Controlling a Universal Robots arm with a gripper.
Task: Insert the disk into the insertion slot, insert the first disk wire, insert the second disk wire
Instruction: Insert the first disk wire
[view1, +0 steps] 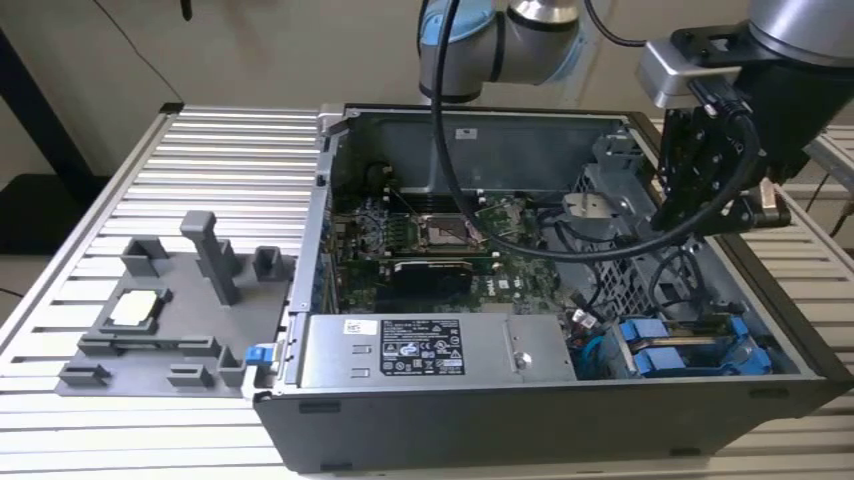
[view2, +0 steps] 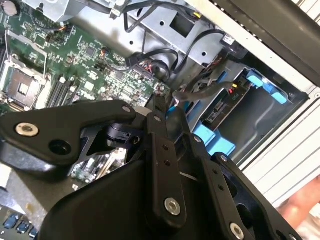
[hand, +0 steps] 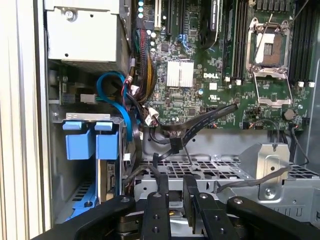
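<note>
The disk (view1: 661, 350) sat in the insertion slot (hand: 60, 170), in the corner of the computer case (view1: 534, 420) toward the exterior view's right. Its blue carrier was seated in the grey cage, so the first step looked done. The gripper (hand: 175, 181) hovered beside that cage, its fingers (hand: 162, 192) drawn narrow with a slim gap and nothing seen between them. A black cable (hand: 200, 125) lay loose across the motherboard (hand: 210, 75) nearby; both wire insertions appeared left to do.
</note>
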